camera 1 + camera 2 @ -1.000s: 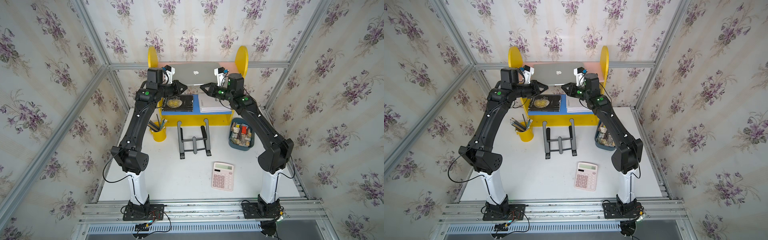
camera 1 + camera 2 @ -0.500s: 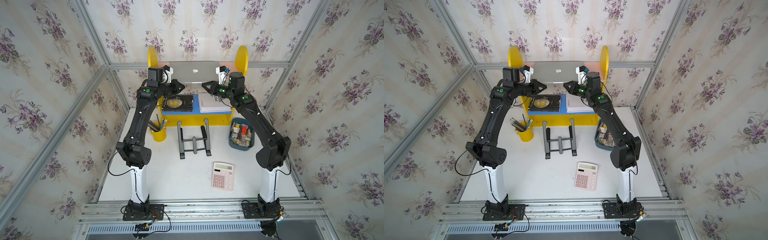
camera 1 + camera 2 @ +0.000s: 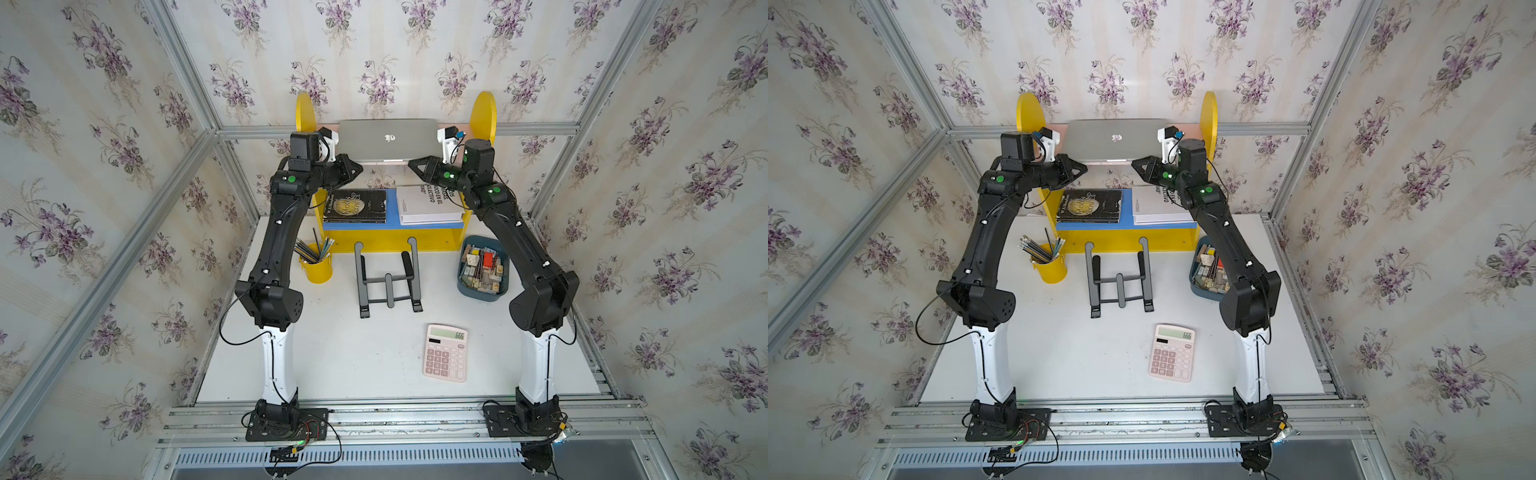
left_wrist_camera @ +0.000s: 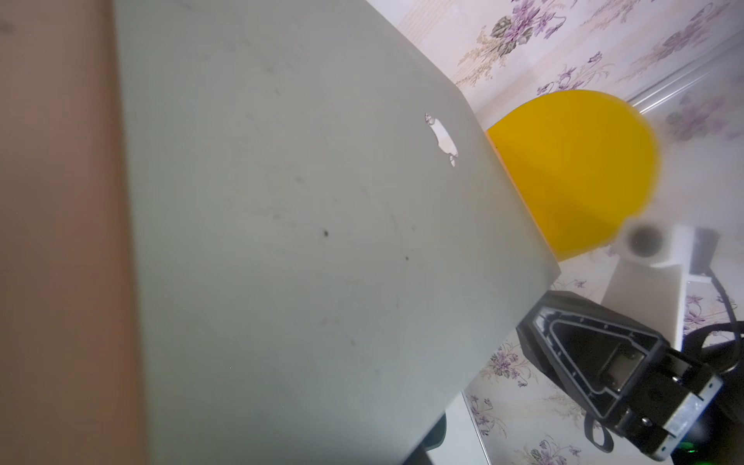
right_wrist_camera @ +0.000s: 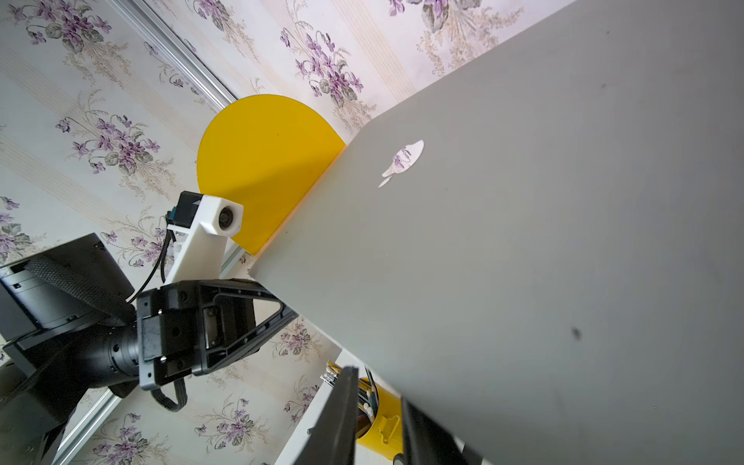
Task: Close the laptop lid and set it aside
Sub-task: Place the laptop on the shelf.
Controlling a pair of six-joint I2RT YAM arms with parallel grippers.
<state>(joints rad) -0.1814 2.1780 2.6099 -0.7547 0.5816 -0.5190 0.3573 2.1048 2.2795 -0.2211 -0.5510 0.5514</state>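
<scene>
Against a second ago, both arms have moved the laptop [image 3: 388, 139] further back. It is now level with the top board of the yellow shelf [image 3: 483, 112], its lid [image 5: 523, 241] shut. The left pincer [image 3: 360, 168] and right pincer [image 3: 410, 163] are each at a front corner, not clamping it. Judgement: closing is done and the laptop is released.

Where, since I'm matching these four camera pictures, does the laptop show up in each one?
Top view: laptop upper centre, between the yellow shelf's ends.
Top view: laptop upper centre again, a little further left.
Left wrist: laptop lid close up, filling most of the picture.
Right wrist: laptop lid close up, filling over half.
Shared landmark: the apple logo.
</scene>
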